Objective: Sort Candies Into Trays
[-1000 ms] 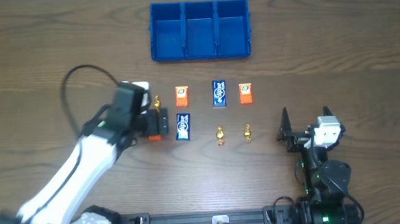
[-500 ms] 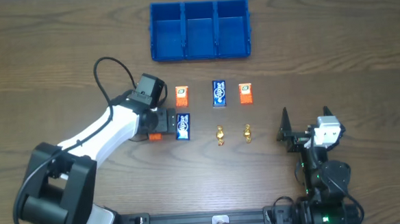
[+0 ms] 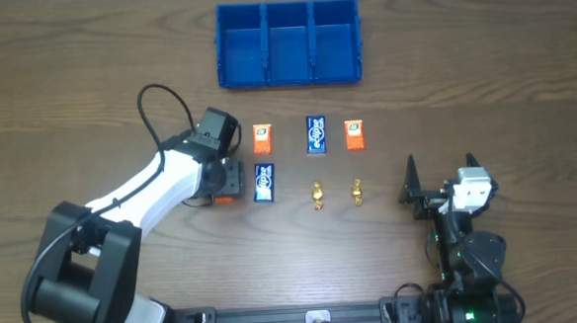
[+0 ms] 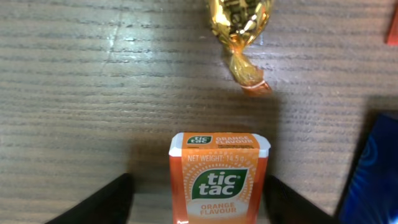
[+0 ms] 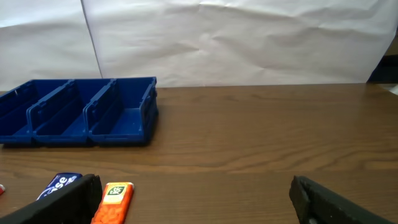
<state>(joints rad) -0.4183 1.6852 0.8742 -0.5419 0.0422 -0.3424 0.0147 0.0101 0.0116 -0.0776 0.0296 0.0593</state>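
Observation:
An orange mint box (image 4: 219, 180) lies flat on the wooden table, between the fingers of my left gripper (image 4: 199, 194). That gripper is open, with a gap on one side of the box and the other finger close against it. Just beyond the box lies a gold-wrapped candy (image 4: 239, 25). From above, my left gripper (image 3: 225, 181) sits left of a blue packet (image 3: 264, 182). Two more orange boxes (image 3: 263, 138) (image 3: 354, 133), another blue packet (image 3: 316, 134) and two gold candies (image 3: 317, 195) (image 3: 356, 191) lie in rows. My right gripper (image 3: 439, 176) stands open at the right, holding nothing.
A blue tray (image 3: 290, 80) with three compartments stands at the far middle of the table; the right wrist view shows this tray (image 5: 81, 134) far off. Bare wood surrounds the candies on all sides. A black cable (image 3: 157, 99) loops above the left arm.
The left arm has folded and swung its wrist round, bringing its gripper down around the leftmost orange box. The right arm and the other candies have not moved.

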